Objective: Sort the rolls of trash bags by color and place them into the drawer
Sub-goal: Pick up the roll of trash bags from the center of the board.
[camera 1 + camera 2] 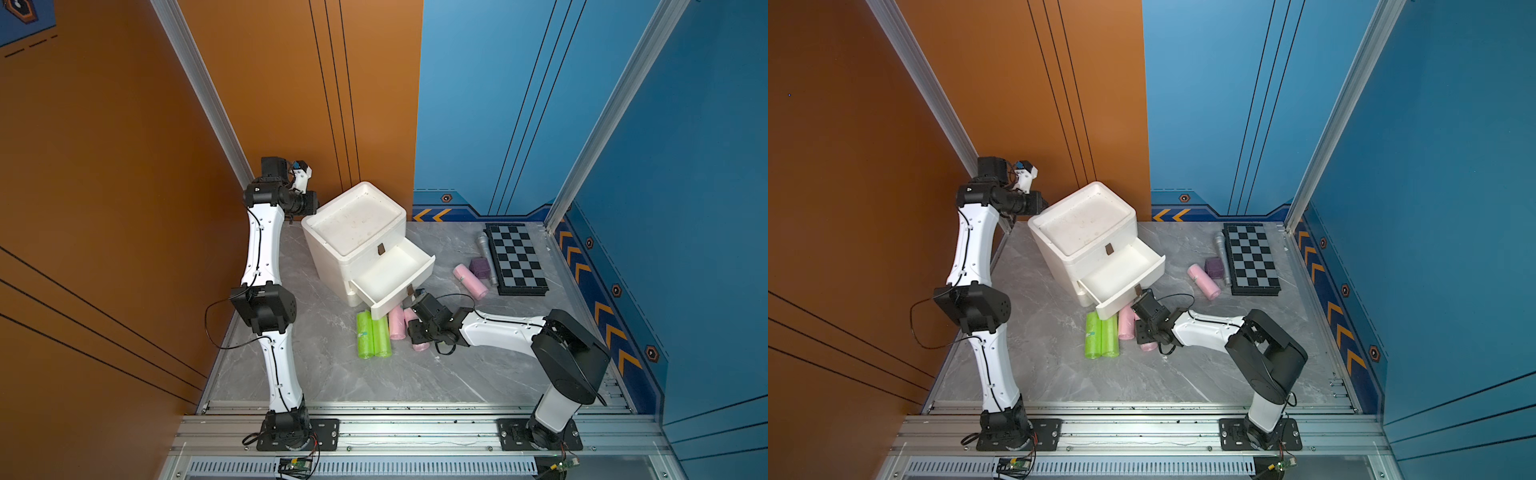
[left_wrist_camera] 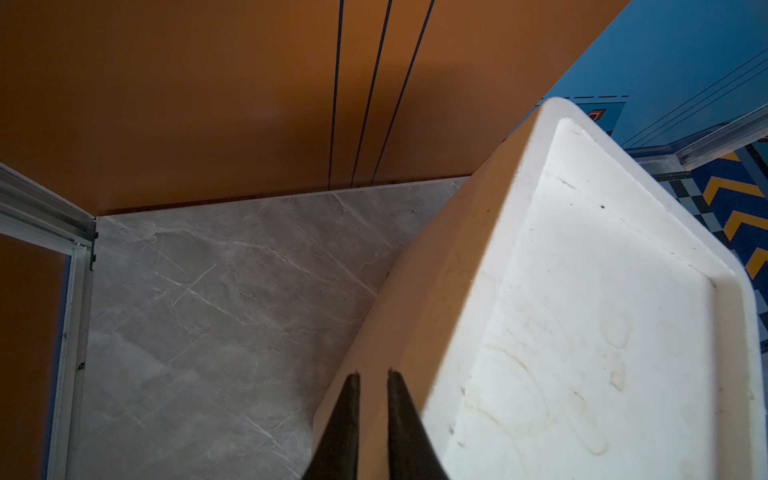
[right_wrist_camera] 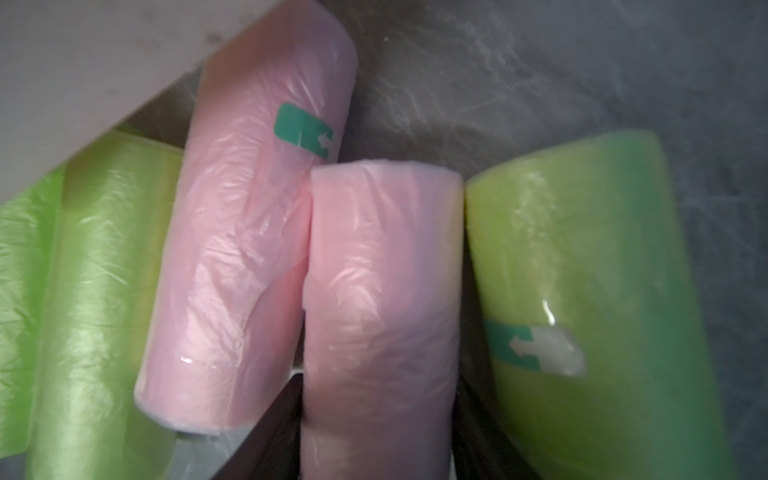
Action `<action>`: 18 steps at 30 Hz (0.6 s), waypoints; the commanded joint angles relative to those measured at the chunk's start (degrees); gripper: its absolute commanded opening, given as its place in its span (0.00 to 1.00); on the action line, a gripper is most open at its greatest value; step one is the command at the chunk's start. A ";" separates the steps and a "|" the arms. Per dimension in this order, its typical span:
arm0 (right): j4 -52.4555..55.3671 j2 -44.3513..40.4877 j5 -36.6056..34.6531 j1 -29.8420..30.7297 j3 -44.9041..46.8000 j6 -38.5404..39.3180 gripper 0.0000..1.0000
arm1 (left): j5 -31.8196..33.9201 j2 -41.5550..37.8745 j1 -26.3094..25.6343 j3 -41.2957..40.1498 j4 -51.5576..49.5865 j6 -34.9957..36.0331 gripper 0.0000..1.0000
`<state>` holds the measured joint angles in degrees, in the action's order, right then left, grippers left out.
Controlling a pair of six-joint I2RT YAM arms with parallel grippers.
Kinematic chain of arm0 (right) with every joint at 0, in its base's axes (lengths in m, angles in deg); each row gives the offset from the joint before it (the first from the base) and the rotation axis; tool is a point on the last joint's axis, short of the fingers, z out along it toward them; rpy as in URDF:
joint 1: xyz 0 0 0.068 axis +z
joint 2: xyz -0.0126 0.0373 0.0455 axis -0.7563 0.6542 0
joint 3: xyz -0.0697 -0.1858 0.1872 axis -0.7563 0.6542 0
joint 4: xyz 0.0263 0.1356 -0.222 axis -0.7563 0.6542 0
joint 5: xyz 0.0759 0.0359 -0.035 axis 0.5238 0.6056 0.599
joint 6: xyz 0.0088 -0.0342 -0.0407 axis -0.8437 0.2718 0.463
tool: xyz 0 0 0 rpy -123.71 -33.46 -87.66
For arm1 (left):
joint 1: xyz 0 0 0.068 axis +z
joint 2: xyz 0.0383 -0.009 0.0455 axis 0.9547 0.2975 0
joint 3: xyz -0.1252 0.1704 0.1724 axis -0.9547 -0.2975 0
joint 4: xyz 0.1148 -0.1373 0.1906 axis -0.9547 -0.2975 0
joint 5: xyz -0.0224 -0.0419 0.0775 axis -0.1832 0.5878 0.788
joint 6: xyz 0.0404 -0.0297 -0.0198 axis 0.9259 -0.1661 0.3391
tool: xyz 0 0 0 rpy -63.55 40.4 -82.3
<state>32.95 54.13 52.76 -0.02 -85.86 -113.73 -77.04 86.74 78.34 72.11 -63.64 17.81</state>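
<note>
Roll [image 3: 382, 249], pink, between right gripper [image 3: 379, 386] jaws

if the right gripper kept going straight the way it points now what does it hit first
The pink roll lying between its fingers, right ahead in the wrist view; it looks very close, though depth is hard to judge.

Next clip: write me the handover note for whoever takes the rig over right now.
Left tool: nearly shut, empty, beside the white cabinet.
Right tool: jaws flank a pink roll lying on the table; grip unconfirmed.
Rolls: two green rolls and a second pink roll by the drawer front, third green roll beside the right tool, third pink roll near the chessboard.
Done: drawer open, empty.
To do: every roll, sorted by color.
</note>
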 commanded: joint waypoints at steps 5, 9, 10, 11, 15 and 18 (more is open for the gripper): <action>0.58 -0.93 -1.38 -0.85 1.74 -1.23 0.41 | -1.96 -0.53 -1.28 -1.72 -7.79 -0.21 0.16; 1.90 -7.19 1.22 -1.80 4.43 -4.28 0.39 | -1.90 -0.59 -1.29 -1.70 -7.79 -0.21 0.16; 2.75 -9.34 1.92 -1.85 5.00 -4.75 0.39 | -1.83 -0.67 -1.33 -1.77 -7.85 -0.24 0.16; 3.49 -11.44 3.05 -2.08 5.40 -5.38 0.39 | -1.79 -0.69 -1.17 -1.75 -7.79 -0.18 0.16; 3.78 -18.47 9.73 -3.92 7.45 -10.79 0.39 | -1.82 -0.94 -0.76 -1.43 -7.80 -0.47 0.16; 3.63 -22.93 11.97 -4.97 7.10 -15.04 0.39 | -1.76 -1.37 -0.69 -1.72 -7.79 -0.54 0.17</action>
<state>36.20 34.98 60.56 -4.21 -78.82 -122.93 -77.02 86.65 78.37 72.11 -63.64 17.81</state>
